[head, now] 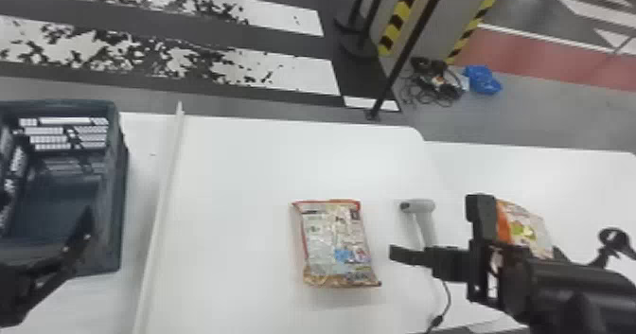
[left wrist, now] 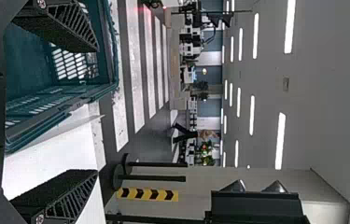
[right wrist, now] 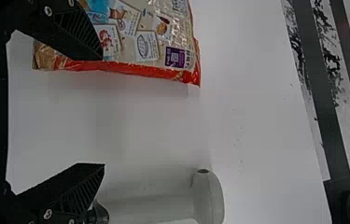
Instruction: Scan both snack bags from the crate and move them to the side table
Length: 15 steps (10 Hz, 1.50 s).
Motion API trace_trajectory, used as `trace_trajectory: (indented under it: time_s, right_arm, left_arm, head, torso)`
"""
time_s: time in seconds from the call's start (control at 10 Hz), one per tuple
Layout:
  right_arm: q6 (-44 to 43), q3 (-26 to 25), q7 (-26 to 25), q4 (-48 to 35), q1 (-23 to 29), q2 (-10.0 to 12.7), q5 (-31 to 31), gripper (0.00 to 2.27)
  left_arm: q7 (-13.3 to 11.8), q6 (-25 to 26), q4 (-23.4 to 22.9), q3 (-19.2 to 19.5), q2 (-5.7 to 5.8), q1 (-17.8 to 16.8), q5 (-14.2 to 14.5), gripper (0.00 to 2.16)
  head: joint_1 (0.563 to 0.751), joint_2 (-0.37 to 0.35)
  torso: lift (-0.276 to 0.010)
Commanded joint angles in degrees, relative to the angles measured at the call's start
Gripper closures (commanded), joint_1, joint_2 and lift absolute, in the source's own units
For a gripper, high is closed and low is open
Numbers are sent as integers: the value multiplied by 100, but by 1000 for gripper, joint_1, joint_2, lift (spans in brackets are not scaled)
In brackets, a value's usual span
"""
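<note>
One snack bag (head: 337, 244) lies flat, printed back up, on the white table. To its right is the grey handheld scanner (head: 421, 215), with my open right gripper (head: 431, 230) above and beside it. In the right wrist view, my right gripper (right wrist: 103, 112) has the bag (right wrist: 147, 39) by one finger and the scanner (right wrist: 205, 198) beyond the other. A second, orange-edged bag (head: 525, 229) is farther right, partly behind the right arm. My left gripper (head: 71, 255) is over the dark crate (head: 122, 186); in the left wrist view the left gripper (left wrist: 97, 110) stands open, nothing between its fingers.
A raised pale strip (head: 163, 191) runs along the table (head: 236, 167) between crate and bag. The side table (head: 568, 172) adjoins at the right. The scanner's cable (head: 447, 300) trails toward the front edge. A black round-based stand (head: 615, 238) is at the far right.
</note>
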Motion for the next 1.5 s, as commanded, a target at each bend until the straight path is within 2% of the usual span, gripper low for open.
trace_trajectory:
  time_s: [0.0, 0.4, 0.8, 0.9, 1.0, 1.1, 1.2, 1.4]
  right_arm:
    - [109, 230, 24, 18, -37, 5, -6, 124]
    - [285, 836, 156, 325, -222, 5, 161, 127]
    - [372, 1109, 350, 914, -617, -4, 205, 140]
    - [355, 1161, 508, 1125, -723, -13, 301, 313]
    - [302, 1214, 719, 1231, -758, -21, 451, 748]
    - [232, 1284, 736, 1239, -767, -4, 644, 1949]
    - [232, 1293, 763, 1222, -758, -21, 802, 2253]
    - [161, 1232, 1035, 1169, -687, -65, 837, 2253]
  left_arm:
    - [0, 0, 1, 0, 0, -3, -9, 66]
    - [9, 0, 9, 0, 9, -12, 0, 66]
    - [9, 0, 9, -9, 18, 6, 0, 66]
    - [9, 0, 9, -9, 18, 15, 0, 66]
    - [9, 0, 9, -9, 18, 15, 0, 66]
    - [9, 0, 9, -9, 9, 15, 0, 66]
    - [9, 0, 9, -9, 9, 15, 0, 66]
    - [9, 0, 9, -9, 0, 15, 0, 66]
  head:
    - [695, -268]
    - [695, -196]
    - [695, -147]
    - [695, -141]
    - [695, -136]
    - [695, -130]
    - [695, -130]
    - [695, -142]
  torso:
    - [-29]
    - [-29]
    - [-29]
    - [-29]
    - [-29]
    - [-29]
    - [-29]
    - [-29]
